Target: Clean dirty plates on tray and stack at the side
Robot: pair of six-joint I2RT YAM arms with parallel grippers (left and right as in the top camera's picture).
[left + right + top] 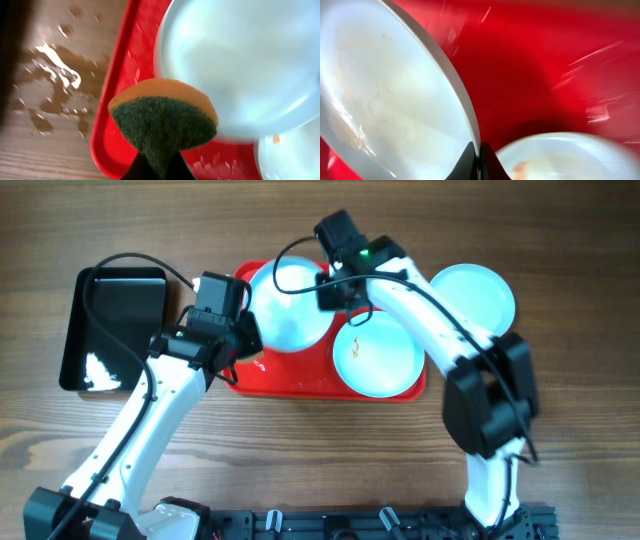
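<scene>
Plate (pixel 385 100) — rim pinched in rt tool (pixel 479 156), over tray (pixel 545 60).

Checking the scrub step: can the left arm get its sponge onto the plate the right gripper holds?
Likely yes: the sponge sits right beside that plate, and nothing shows between them.

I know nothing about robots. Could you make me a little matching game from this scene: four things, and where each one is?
Things:
1 sponge
2 smudged plate
3 black tray
4 left plate

Places:
A flat on red tray
B rim pinched in right gripper
C held by left gripper
D on table, left of red tray

Pairs: 1-C, 2-A, 3-D, 4-B
</scene>
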